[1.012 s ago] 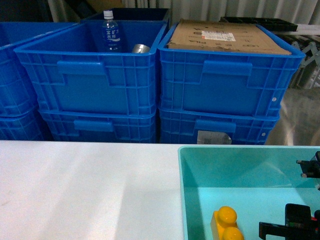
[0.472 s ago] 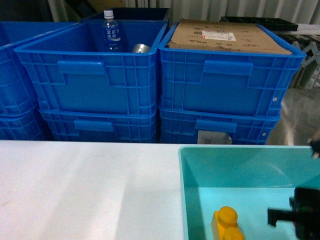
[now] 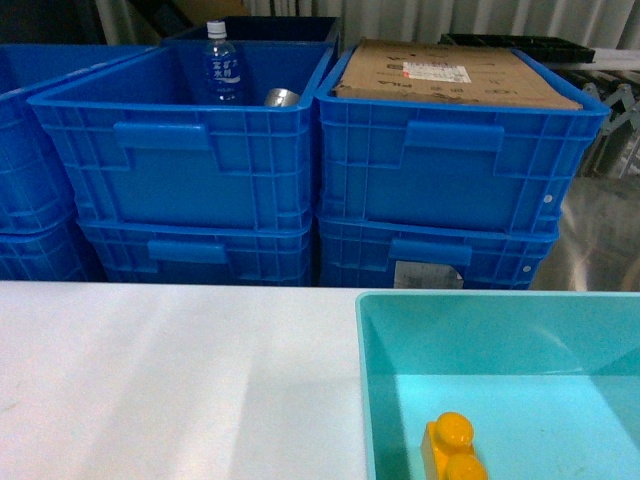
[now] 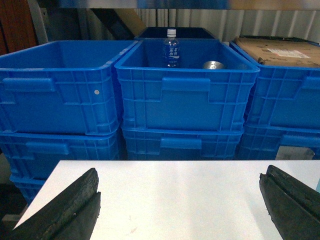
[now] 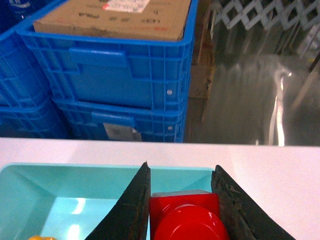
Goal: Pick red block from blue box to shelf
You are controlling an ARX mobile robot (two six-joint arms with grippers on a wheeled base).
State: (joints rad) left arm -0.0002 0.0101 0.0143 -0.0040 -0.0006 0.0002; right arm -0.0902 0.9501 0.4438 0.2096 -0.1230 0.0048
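Left gripper [image 4: 180, 210] hangs over the bare white desk [image 3: 170, 380], its fingers [image 4: 65, 210] spread wide apart and holding nothing. Dark blue crates [image 3: 180, 150] stacked behind the desk, one with a water bottle [image 3: 222, 65], one with a cardboard box [image 3: 455, 75]. Blue box [image 3: 385, 400] sits at the desk's right, orange-yellow block [image 3: 452, 450] inside it. Right gripper [image 5: 182, 210] is above the blue box, fingers [image 5: 132, 210] clamped on the red block [image 5: 186, 220], seen only in the right wrist view.

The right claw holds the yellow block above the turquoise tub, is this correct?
Not quite. In the right wrist view, the right claw holds the red block above the turquoise tub. The yellow block lies inside the tub.
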